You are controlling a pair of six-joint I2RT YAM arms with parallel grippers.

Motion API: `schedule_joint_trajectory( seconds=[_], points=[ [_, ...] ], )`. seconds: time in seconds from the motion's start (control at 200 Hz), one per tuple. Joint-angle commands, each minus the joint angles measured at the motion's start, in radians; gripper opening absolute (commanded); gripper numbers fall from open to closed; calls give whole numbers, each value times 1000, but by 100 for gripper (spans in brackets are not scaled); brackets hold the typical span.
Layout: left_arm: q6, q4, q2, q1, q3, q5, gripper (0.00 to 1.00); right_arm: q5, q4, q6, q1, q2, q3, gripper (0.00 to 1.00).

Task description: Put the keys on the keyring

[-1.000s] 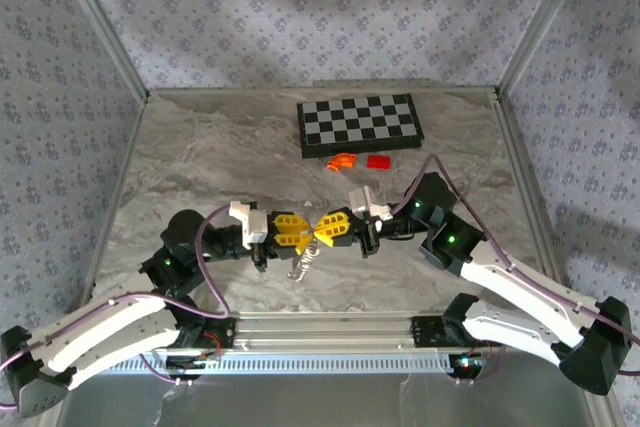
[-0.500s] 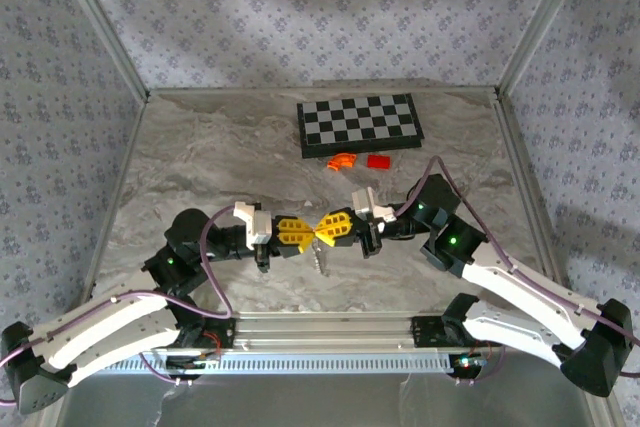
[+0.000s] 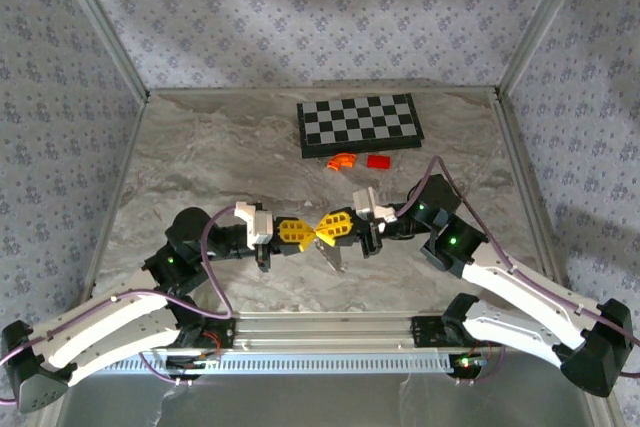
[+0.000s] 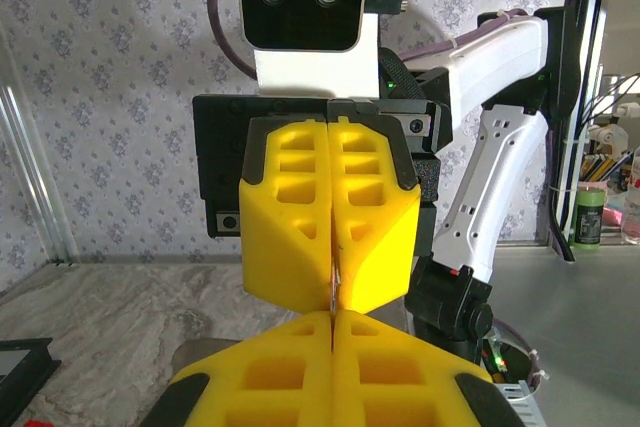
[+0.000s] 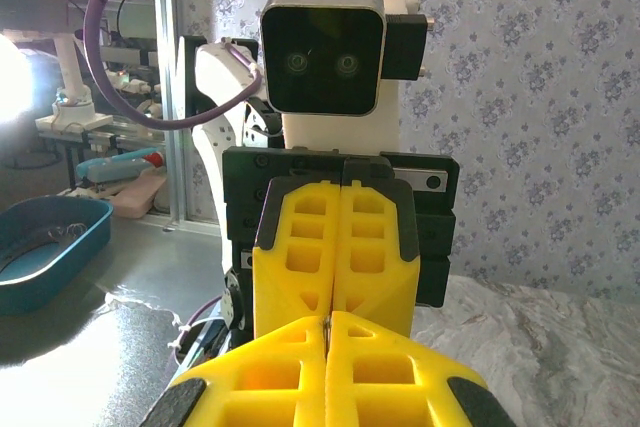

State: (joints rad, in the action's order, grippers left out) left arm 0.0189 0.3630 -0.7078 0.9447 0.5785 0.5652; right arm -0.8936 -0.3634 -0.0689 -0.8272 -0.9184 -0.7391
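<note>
My left gripper (image 3: 307,233) and right gripper (image 3: 321,230) meet tip to tip above the front middle of the table, both with yellow fingers pressed shut. The keyring (image 3: 336,257), a thin silvery chain, dangles from where the tips meet and hangs down to the right. In the left wrist view a silvery sliver of the keyring (image 4: 335,290) sits in the seam of the facing fingers and reaches my own fingertips (image 4: 300,332). The right wrist view shows the same sliver of keyring (image 5: 327,321) at the seam of my right gripper (image 5: 328,316). The keys are hidden.
A black-and-white chessboard (image 3: 360,123) lies at the back. Just in front of it lie an orange curved piece (image 3: 343,161) and a red rectangular block (image 3: 377,162). Patterned walls close the table in on three sides.
The left gripper has shut and edged right until its tips touch the right gripper's. The hanging chain has swung from under the left gripper to under the right.
</note>
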Motion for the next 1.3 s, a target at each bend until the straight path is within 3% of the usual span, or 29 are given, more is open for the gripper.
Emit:
schedule_joint_trajectory(
  seconds=[0.0,0.055,0.26,0.375,0.81,1.294],
  points=[
    [-22,-4,8,9,42,17,0,22,9,-13,-12,9,4,0],
    [-31,-16,14,9,43,4,0,35,23,-17,-12,13,3,0],
    [-77,-93,35,9,53,-24,0,120,87,-40,-21,33,3,23],
    [-99,-136,45,9,63,-32,0,172,136,-68,-33,40,-5,28],
    [-165,-245,70,9,76,-73,0,319,389,-185,-94,87,-72,25],
    [-186,-300,80,9,80,-85,0,391,424,-225,-149,45,-91,21]
  ],
)
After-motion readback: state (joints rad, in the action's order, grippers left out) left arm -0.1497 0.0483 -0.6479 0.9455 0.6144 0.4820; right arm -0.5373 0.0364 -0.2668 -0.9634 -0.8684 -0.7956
